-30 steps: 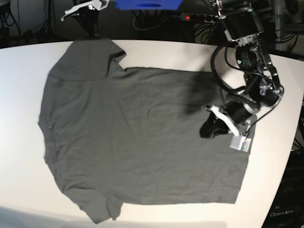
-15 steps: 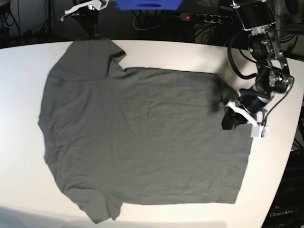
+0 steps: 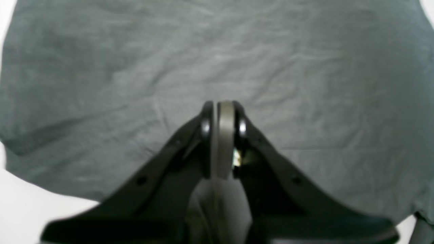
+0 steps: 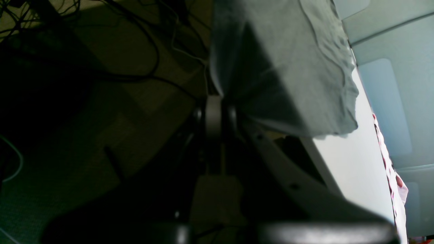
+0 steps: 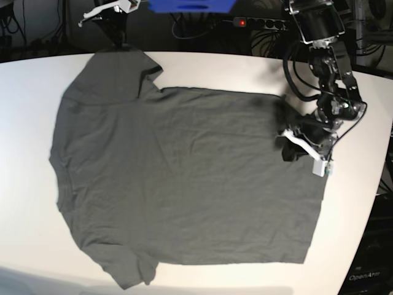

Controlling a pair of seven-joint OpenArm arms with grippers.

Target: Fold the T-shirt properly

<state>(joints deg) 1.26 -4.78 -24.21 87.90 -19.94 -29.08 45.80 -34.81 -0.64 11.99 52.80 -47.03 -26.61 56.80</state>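
The dark grey T-shirt [image 5: 184, 172] lies spread flat on the white table [image 5: 31, 92], sleeves to the left and hem to the right. My left gripper [image 5: 288, 150] hovers over the hem's upper right part. In the left wrist view it [image 3: 220, 105] is shut with nothing in it, above wrinkled cloth [image 3: 271, 67]. My right arm [image 5: 113, 7] stands behind the table's back edge by the far sleeve. In the right wrist view that gripper [image 4: 213, 101] is shut, and the sleeve's edge [image 4: 288, 84] reaches its tips. Whether any cloth is pinched does not show.
A power strip with a red light [image 5: 252, 23], a blue object [image 5: 190, 5] and cables sit behind the table. The table's right edge [image 5: 374, 184] curves close to the left arm. Dark floor with cables [image 4: 101, 67] lies below the back edge.
My left gripper swung right from the shirt's middle-right toward the hem, then came back slightly left and up. The right arm and the shirt have stayed still.
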